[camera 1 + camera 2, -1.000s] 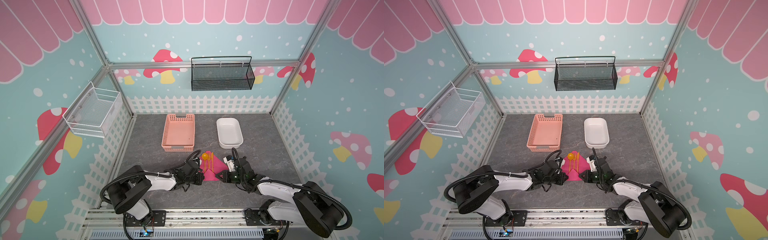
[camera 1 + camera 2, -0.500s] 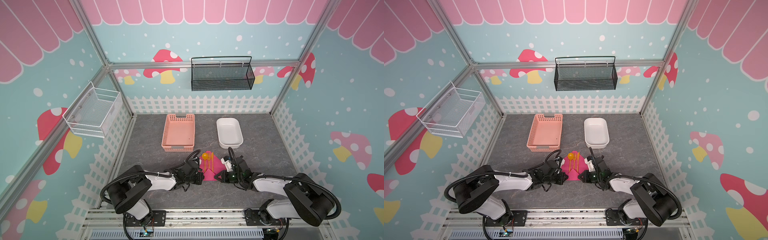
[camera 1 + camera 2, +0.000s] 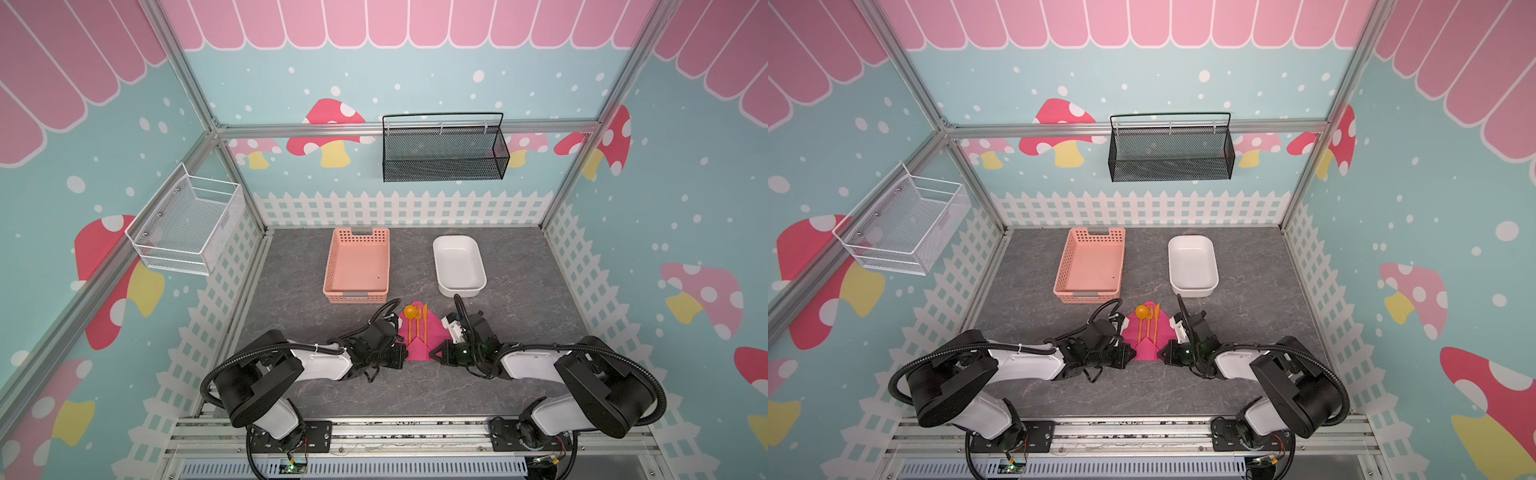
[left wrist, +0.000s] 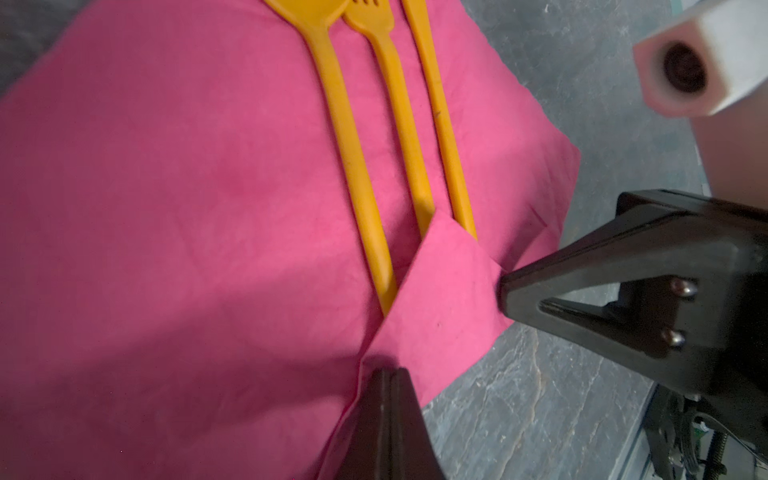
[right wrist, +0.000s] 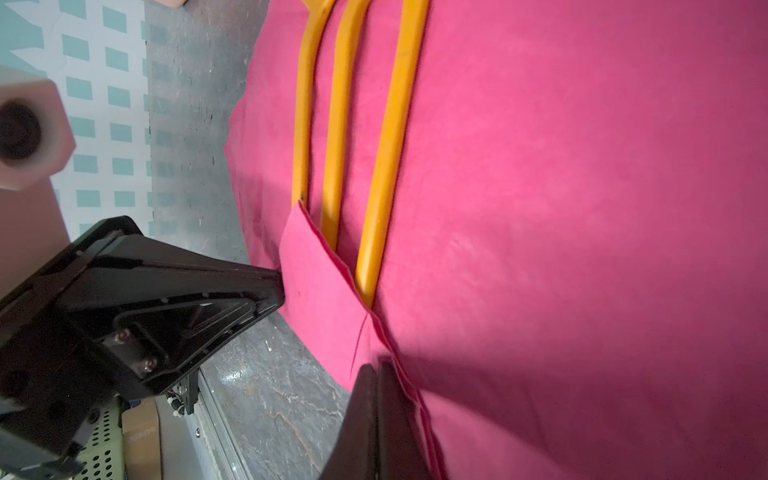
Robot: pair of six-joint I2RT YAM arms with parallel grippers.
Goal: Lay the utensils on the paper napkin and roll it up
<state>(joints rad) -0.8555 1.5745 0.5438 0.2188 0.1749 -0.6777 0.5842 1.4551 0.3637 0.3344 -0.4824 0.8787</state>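
grey stone-patterned tabletop (image 3: 519,316) is being occupied toward the back by a salmon-pink perforated plastic basket (image 3: 360,235) and a white oblong dish (image 3: 462,289), both being left out of the work. nearer the front, between the two arms, a hot-pink paper napkin (image 3: 435,330) is being kept on the surface, near the front walls of the basket and dish. the left gripper (image 3: 401,354) is being held at the napkin's near left edge, its jaws being pressed together on the paper. the right gripper (image 3: 434,355) is being set against the near right edge. over the last second its jaws are being brought from slightly parted to fully together, and the paper's edge appears to be pinched between them. three slim orange-yellow plastic utensils (image 3: 417,322), a spoon, a fork and a straight piece, are being carried side by side along the napkin's middle, heads pointing away from the robot. their handle ends are being covered by a small folded-up corner flap (image 4: 444,282). with the placing judged done and both sides now being gripped, the rolling is judged to be only starting. a tear, or a utensil sliding out, is being risked unless the two edges are being moved evenly.
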